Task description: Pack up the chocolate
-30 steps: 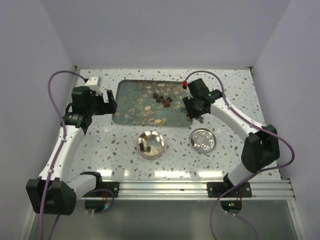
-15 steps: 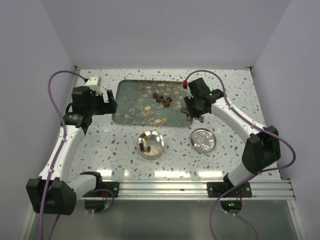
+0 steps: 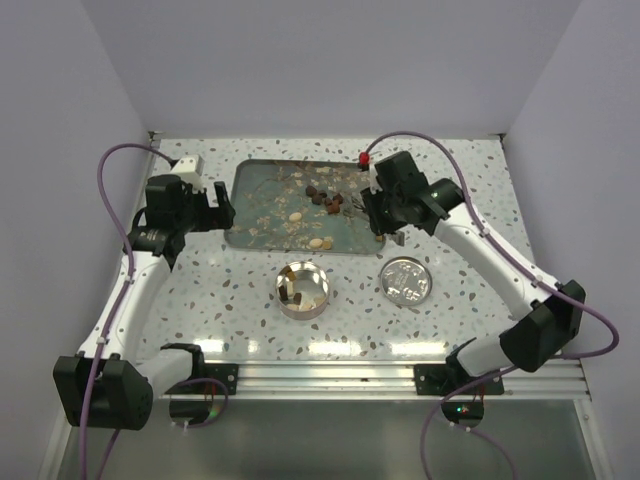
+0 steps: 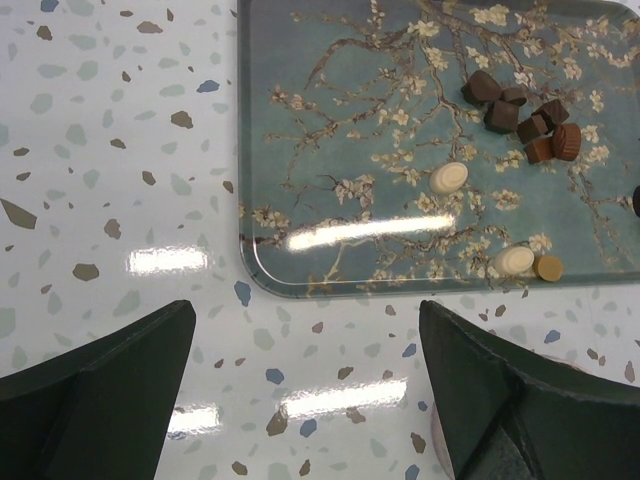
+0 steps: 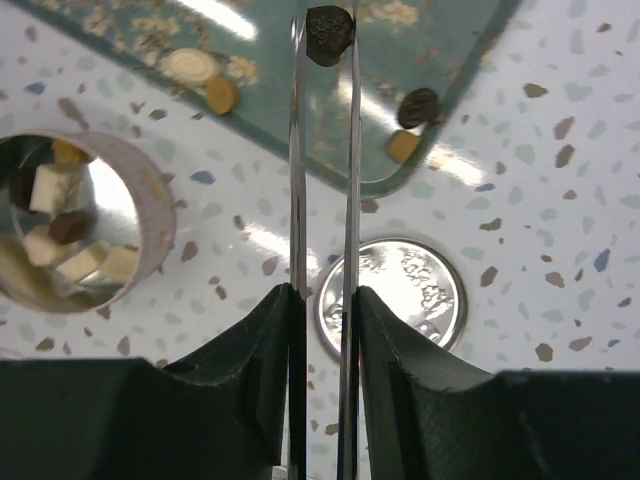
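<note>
Chocolate pieces lie on the blue flowered tray [image 3: 260, 215]: a dark cluster [image 3: 325, 197] and cream and tan pieces [image 3: 318, 242]. The open round tin [image 3: 303, 288] holds several pieces [image 5: 70, 235]. My right gripper [image 3: 382, 228] hangs over the tray's near right corner, its thin fingers shut on one dark chocolate [image 5: 328, 35] at the tips. A dark piece [image 5: 417, 105] and a tan piece [image 5: 403, 146] lie on the tray below it. My left gripper [image 4: 305, 400] is open and empty above the table, just off the tray's near left corner [image 4: 260, 270].
The tin's shiny lid [image 3: 406, 280] lies flat on the table right of the tin and shows below the right fingers [image 5: 410, 295]. The walls close the table at the back and sides. The arm bases stand on the rail at the near edge.
My right gripper has shifted a little back and left over the tray's right end, now holding the dark piece, and its elbow swung out to the right. The left arm has not moved.
</note>
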{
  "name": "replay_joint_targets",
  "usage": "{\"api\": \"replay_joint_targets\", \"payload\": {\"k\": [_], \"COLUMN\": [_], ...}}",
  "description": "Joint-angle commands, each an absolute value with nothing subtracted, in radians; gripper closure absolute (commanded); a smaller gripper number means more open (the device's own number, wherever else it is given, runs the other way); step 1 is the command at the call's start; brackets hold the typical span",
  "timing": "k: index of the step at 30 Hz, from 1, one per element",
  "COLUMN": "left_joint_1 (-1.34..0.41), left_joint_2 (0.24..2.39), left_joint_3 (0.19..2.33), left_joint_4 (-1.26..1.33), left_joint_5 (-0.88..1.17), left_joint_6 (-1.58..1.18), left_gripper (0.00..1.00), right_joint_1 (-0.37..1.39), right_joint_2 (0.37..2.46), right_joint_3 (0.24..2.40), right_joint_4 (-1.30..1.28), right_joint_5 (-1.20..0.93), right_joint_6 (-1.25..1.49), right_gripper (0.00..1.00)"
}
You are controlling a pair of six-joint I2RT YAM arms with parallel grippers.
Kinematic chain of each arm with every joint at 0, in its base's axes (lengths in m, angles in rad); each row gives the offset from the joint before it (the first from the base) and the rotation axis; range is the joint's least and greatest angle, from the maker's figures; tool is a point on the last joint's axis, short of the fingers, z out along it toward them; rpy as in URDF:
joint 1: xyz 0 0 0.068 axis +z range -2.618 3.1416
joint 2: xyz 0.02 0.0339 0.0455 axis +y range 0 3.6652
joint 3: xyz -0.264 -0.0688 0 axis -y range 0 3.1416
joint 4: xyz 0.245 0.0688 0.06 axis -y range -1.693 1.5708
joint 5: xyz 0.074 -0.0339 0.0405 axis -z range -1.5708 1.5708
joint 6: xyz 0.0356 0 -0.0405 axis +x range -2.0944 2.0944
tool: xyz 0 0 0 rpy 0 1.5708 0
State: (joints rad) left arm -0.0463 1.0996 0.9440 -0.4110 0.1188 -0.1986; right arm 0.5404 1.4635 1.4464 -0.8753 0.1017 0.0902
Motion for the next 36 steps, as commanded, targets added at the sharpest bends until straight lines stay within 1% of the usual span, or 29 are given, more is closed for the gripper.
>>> {"api": "replay_joint_targets", "payload": {"k": [1,5,8,17,22,24,27,33,36], "left_joint_1": [-0.04,-0.04,-0.04,-0.04,-0.04,-0.04,-0.038,-0.04,-0.04], "left_joint_2": [1.1,1.104,1.108,1.114,1.111,1.112,1.118,1.123,1.126], "left_joint_3": [0.937,0.936,0.934,0.936,0.94,0.942,0.948,0.954,0.959], "left_joint_4": [-0.353,-0.354,-0.353,-0.347,-0.357,-0.36,-0.365,-0.367,-0.368], "left_joint_5": [0.126,0.123,0.124,0.132,0.12,0.123,0.123,0.121,0.12], "left_joint_6": [-0.206,-0.207,-0.207,-0.218,-0.209,-0.206,-0.207,-0.212,-0.212], "left_gripper": [0.0,0.0,0.0,0.0,0.0,0.0,0.0,0.0,0.0], "right_joint_1": [0.664,0.811,0.888,1.025,1.065,1.066,1.068,1.068,1.066], "right_joint_2": [1.419,1.382,1.362,1.345,1.333,1.335,1.351,1.382,1.385], "right_joint_3": [1.497,1.49,1.506,1.511,1.483,1.477,1.517,1.545,1.561], "right_joint_4": [-0.946,-0.974,-1.009,-1.071,-1.071,-1.063,-1.06,-1.029,-1.04], "right_joint_5": [0.069,0.058,0.064,0.069,0.054,0.063,0.061,0.052,0.083], "right_joint_6": [0.136,0.201,0.241,0.301,0.325,0.325,0.325,0.328,0.328], "right_gripper": [0.7,0.7,0.7,0.7,0.66,0.63,0.59,0.57,0.59]}}
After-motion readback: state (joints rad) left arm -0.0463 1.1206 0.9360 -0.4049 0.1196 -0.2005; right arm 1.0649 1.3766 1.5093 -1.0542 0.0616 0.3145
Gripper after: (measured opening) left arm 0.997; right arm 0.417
